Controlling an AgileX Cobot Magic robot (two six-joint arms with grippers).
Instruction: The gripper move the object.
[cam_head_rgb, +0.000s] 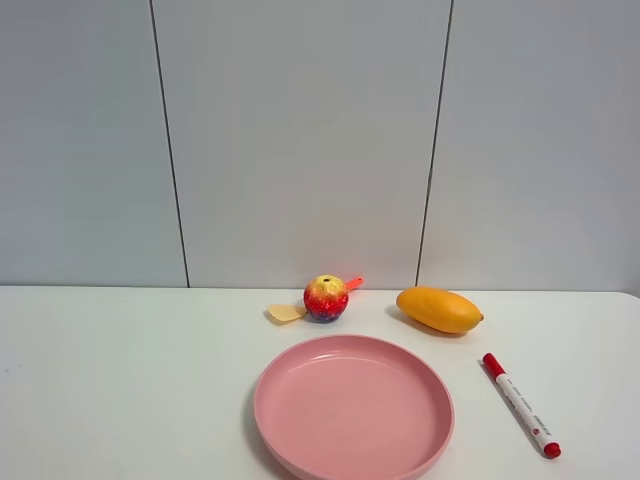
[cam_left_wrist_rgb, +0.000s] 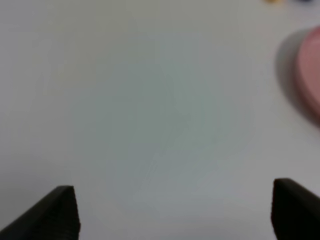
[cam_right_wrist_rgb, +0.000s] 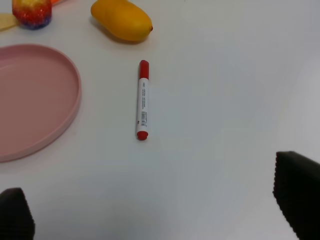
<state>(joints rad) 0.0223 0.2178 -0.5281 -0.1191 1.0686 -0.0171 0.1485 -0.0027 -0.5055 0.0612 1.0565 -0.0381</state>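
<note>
Right gripper (cam_right_wrist_rgb: 160, 212) agape above table (cam_right_wrist_rgb: 225, 100)

Lab-like test bench — bare white table (cam_head_rgb: 120, 380), grey panelled wall (cam_head_rgb: 300, 140).

Smooth plastics and a matt white desk (cam_head_rgb: 120, 380) made up the scene.

The pink plate (cam_head_rgb: 353, 407) looked like smooth, slightly satin plastic, and the marker (cam_head_rgb: 522, 405) showed a glossy white plastic barrel with red ends. The speckled object (cam_head_rgb: 326, 298) carried a grainy, painted-looking finish, while the mango (cam_head_rgb: 439, 309) appeared smooth with a soft sheen. The black fingers (cam_right_wrist_rgb: 297, 192) of the right end effector (cam_right_wrist_rgb: 155, 212) looked matt, with a finely ribbed texture.
</note>
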